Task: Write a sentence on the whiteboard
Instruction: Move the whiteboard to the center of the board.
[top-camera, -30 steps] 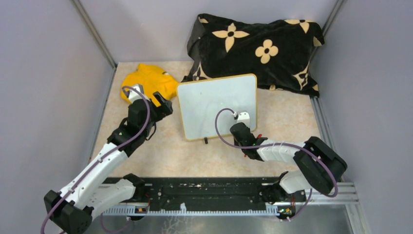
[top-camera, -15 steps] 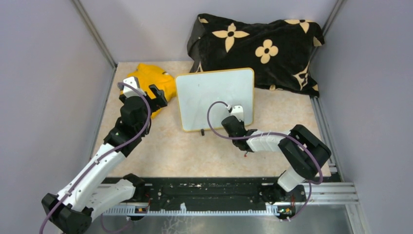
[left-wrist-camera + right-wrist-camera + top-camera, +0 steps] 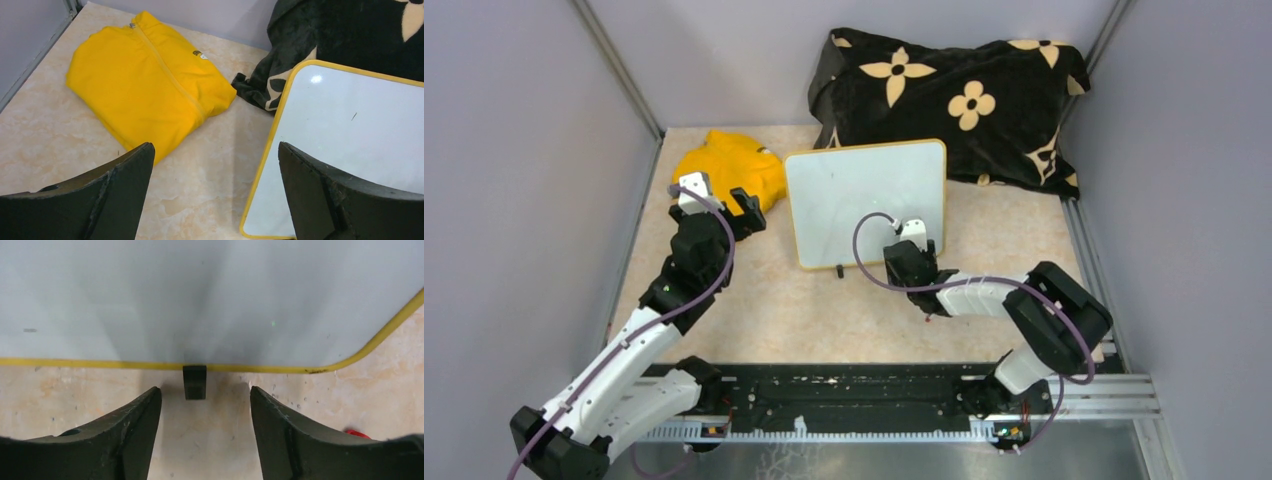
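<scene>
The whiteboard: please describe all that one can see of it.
The whiteboard is a white rectangle with rounded corners and a thin yellow rim, smooth and glossy, with no writing visible. It stands on the beige table, a small black clip foot at its near edge. The open right gripper faces that foot without touching it.

Red object (image 3: pixel 356 432) mostly hidden behind right hand (image 3: pixel 205 391); whiteboard (image 3: pixel 200 300) cut off at top edge.

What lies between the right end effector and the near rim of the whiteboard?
The right wrist view shows only a narrow strip of bare tabletop and the whiteboard's black clip foot, jutting from its rim toward the right end effector.
</scene>
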